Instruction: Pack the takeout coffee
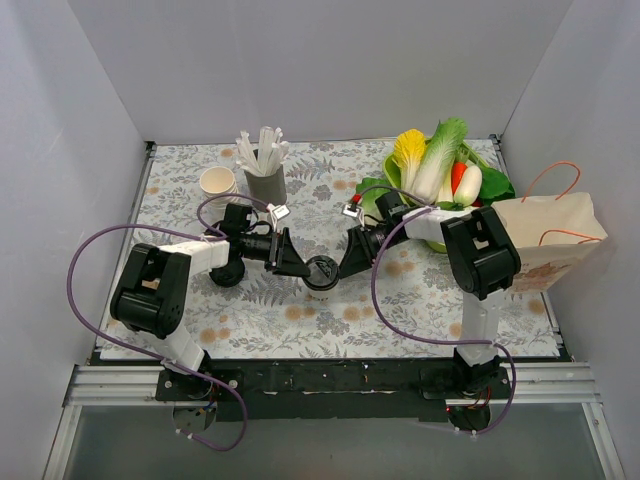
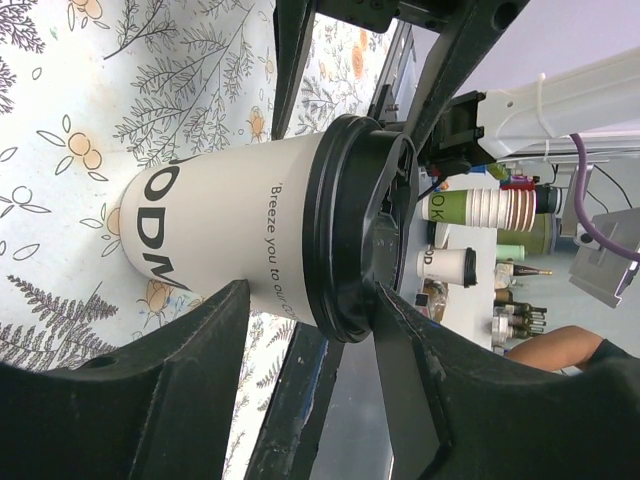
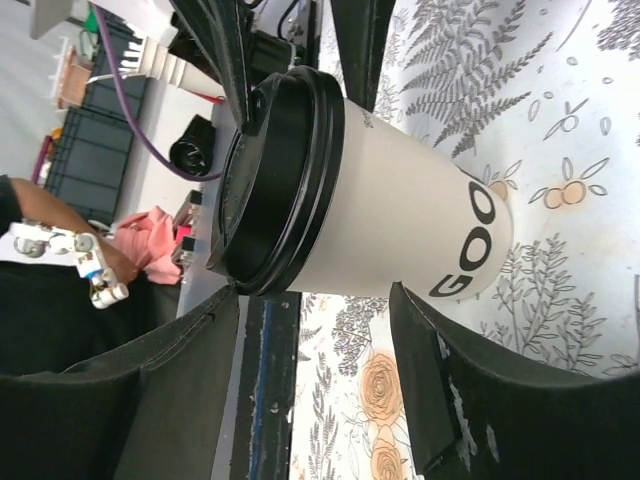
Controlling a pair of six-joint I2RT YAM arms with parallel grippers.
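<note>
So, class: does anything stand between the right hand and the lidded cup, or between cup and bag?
No: the right hand has its fingertips at the side of the cream paper cup with black plastic lid. Toward the brown paper bag, only the right arm intervenes.

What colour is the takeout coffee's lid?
Black lid on the takeout coffee, clearest in right wrist view.
</note>
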